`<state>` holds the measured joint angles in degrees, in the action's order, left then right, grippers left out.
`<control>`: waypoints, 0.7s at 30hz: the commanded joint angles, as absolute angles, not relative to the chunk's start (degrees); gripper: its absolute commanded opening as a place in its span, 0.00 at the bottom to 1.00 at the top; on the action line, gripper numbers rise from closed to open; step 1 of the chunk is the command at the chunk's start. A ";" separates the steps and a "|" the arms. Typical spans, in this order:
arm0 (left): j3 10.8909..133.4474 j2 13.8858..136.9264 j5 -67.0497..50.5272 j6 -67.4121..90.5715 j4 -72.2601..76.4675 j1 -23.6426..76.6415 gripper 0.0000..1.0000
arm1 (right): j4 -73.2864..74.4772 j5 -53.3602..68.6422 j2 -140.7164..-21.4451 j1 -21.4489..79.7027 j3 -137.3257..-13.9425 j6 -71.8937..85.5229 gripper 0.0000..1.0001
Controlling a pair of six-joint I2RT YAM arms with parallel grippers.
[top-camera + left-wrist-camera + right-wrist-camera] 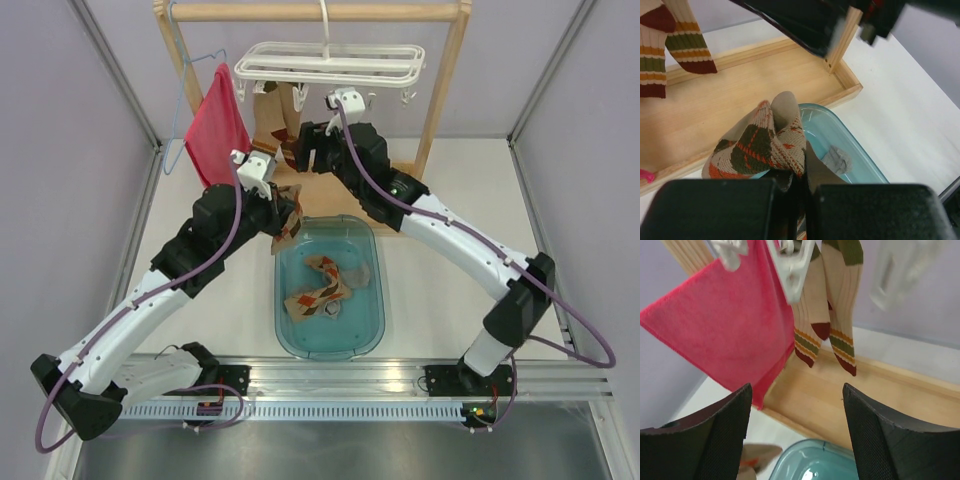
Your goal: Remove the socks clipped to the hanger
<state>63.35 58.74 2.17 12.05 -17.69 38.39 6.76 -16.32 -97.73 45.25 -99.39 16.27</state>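
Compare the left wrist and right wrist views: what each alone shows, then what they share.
Left wrist only: left gripper shut on an argyle knit sock; a grey sock inside the teal plastic tub. Right wrist only: red-pink cloth, white plastic clips, open right gripper. Both: hanging striped cream socks, wooden tray, that tub, perhaps the argyle sock's edge.

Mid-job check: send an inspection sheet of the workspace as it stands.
Surface: white table, carrying blue bin and wooden rack.
Job's things: white hanger on the rack's rod, striped socks clipped to it; argyle sock held; other socks in the bin.
Clutter: red cloth hanging beside the striped socks.
Grippers: left gripper shut on argyle sock at the bin's edge; right gripper open, empty, facing the striped socks.
Cables: purple cables along both arms, no snag seen.
Surroundings: plain walls, metal frame rails.
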 commanded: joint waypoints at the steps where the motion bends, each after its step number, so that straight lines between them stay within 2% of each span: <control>1: 62.93 56.25 6.50 10.11 -17.75 38.50 0.02 | 1.85 -19.24 -90.45 45.79 -90.22 17.22 0.77; 3: 63.02 55.20 6.51 10.19 -18.19 38.50 0.02 | 0.88 -19.95 -85.90 45.97 -85.10 17.75 0.77; 6: 62.58 54.06 1.43 11.07 -18.54 38.67 0.02 | 0.44 -22.40 -79.99 45.97 -73.34 18.54 0.76; 9: 61.53 53.44 -3.15 13.62 -18.54 39.46 0.02 | 0.44 -26.18 -74.56 45.97 -66.91 19.33 0.77; 14: 60.03 54.14 1.39 14.58 -18.90 49.98 0.02 | 0.44 -28.30 -68.47 45.53 -55.21 22.06 0.77; 21: 51.61 56.25 4.40 20.38 -15.48 56.42 0.02 | 0.44 -29.35 -63.47 44.21 -44.67 26.89 0.77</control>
